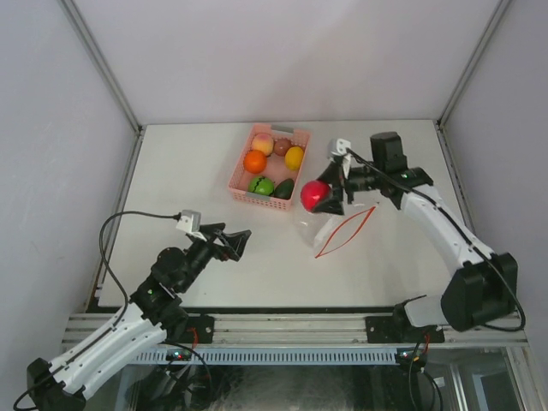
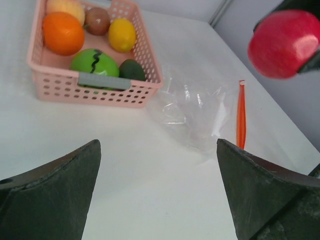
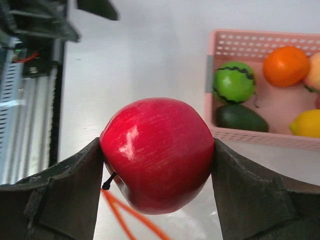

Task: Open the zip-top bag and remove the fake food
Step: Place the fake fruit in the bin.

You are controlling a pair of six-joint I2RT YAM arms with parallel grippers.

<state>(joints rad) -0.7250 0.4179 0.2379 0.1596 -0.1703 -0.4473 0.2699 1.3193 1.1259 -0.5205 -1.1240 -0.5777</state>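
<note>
The clear zip-top bag [image 1: 330,224] lies flat on the table, its red-orange zipper strip [image 1: 346,229] gaping open. My right gripper [image 1: 318,197] hangs well above the bag and is shut on a glossy red apple [image 3: 157,152], one piece of the fake food. The left wrist view shows the same apple [image 2: 285,42] at upper right, above the bag [image 2: 192,112]. The other fake food sits in the pink basket [image 1: 244,184]: an orange [image 1: 254,161], a peach [image 1: 263,144], a brown piece [image 1: 282,146], a lemon [image 1: 294,157] and two green pieces [image 1: 261,186]. My left gripper [image 1: 238,241] is open and empty, left of the bag.
The pink basket [image 2: 95,95] stands just left of the bag and behind it, close to my right gripper. White walls and metal posts close off the table's back and sides. A black cable [image 1: 128,218] loops over the table's left edge.
</note>
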